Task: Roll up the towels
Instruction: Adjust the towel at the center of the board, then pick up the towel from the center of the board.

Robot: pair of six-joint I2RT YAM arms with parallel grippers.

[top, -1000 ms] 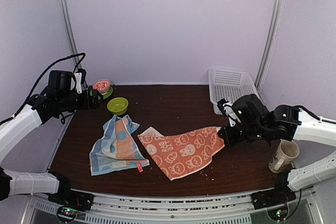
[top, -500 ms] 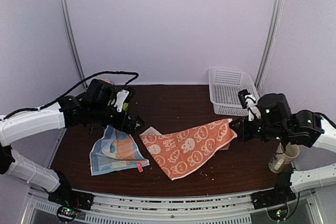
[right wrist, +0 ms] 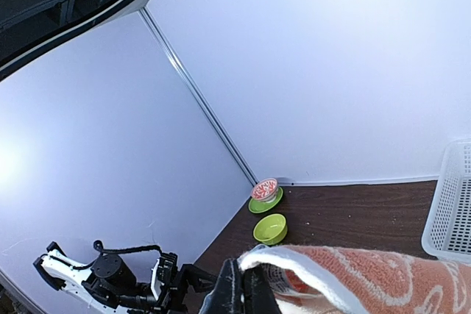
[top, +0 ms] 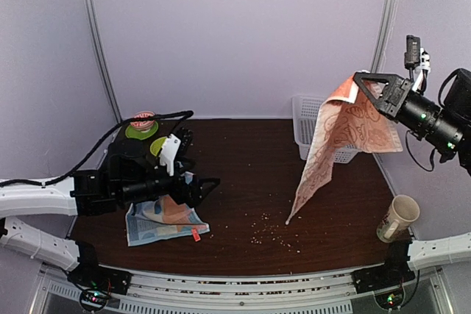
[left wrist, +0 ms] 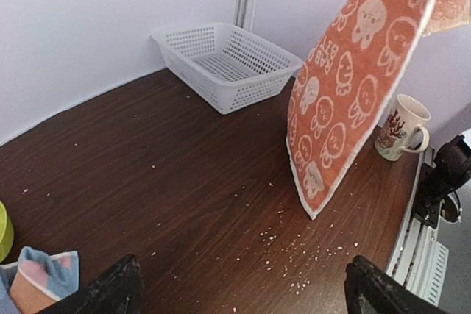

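Nearest me, at the left front of the counter (top: 243,167), the light-blue towel (top: 156,224) lies crumpled. The left fingers (left wrist: 118,290) hover over it, spread wide apart and gripping nothing. A scatter of crumbs (top: 271,230) dots the wood in the middle, and a printed mug (top: 397,217) stands at the right front. Above the crumbs hangs the orange towel (top: 333,143), pinched by its top corner in the closed right fingers (right wrist: 229,290), which hold it high. Its lowest corner dangles close to the counter; whether it touches, I cannot tell. Behind it sits a white basket (top: 313,115). Far left are a green bowl (right wrist: 270,228) and a green saucer (right wrist: 265,200).
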